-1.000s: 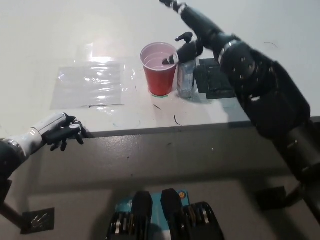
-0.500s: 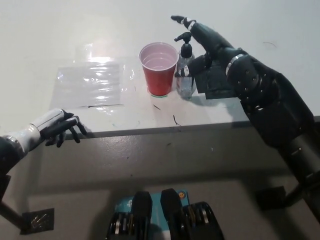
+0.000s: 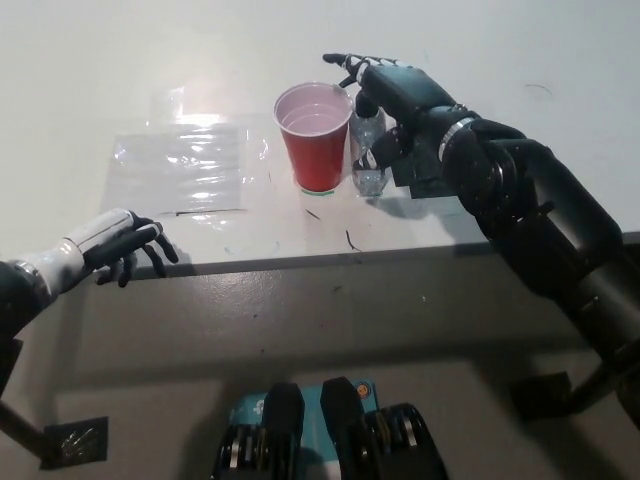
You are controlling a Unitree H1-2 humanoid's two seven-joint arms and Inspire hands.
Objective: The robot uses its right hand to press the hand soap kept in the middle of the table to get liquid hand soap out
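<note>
A clear soap bottle [image 3: 369, 150] with a black pump stands on the white table [image 3: 120, 80], right beside a red cup [image 3: 317, 137]. My black right hand [image 3: 392, 92] lies flat over the pump with its fingers stretched toward the cup's rim, hiding the pump head. Whether the palm touches the pump I cannot tell. My white left hand [image 3: 118, 246] rests at the table's front edge, lower left, fingers loosely apart and holding nothing.
A clear plastic sheet [image 3: 185, 167] lies flat left of the cup. A dark green mat [image 3: 425, 165] sits under my right forearm, right of the bottle. The table's front edge [image 3: 330, 262] runs across the middle of the view.
My right hand has come down from above and behind the bottle and now covers the pump, which showed clearly before. The left hand shifted slightly along the table edge.
</note>
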